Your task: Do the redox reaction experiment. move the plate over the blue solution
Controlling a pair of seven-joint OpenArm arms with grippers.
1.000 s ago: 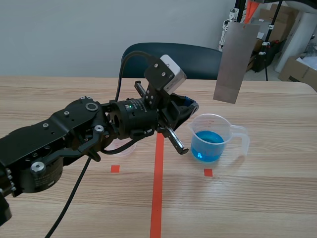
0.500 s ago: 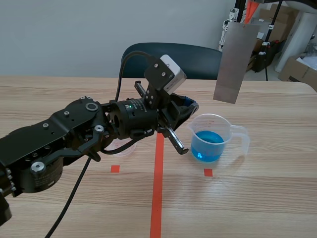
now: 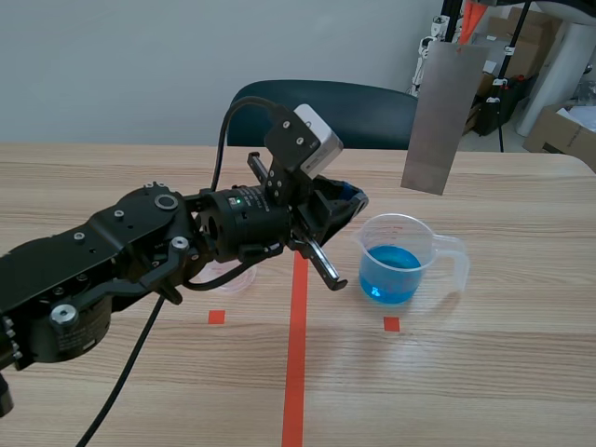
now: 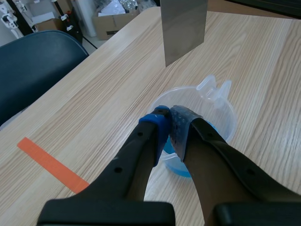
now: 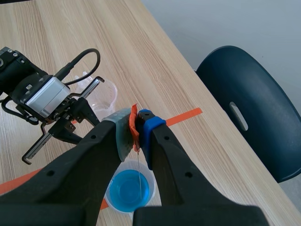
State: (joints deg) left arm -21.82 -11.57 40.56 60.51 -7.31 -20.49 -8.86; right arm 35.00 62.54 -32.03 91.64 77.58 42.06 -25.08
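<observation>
Right wrist view: the right gripper [image 5: 138, 126] is clamped on the top edge of the plate [image 5: 138, 165], which hangs edge-on in line with the blue solution [image 5: 124, 190] in the beaker [image 3: 430, 244]. Scene view shows the plate upright in the air, well above the beaker's rim. Left gripper [image 4: 168, 123] hovers just beside the beaker, fingers pressed together on nothing.

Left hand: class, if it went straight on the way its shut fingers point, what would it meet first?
Probably the clear beaker of blue solution, just ahead of the left hand; depth is unclear. The plate hangs beyond it.
</observation>
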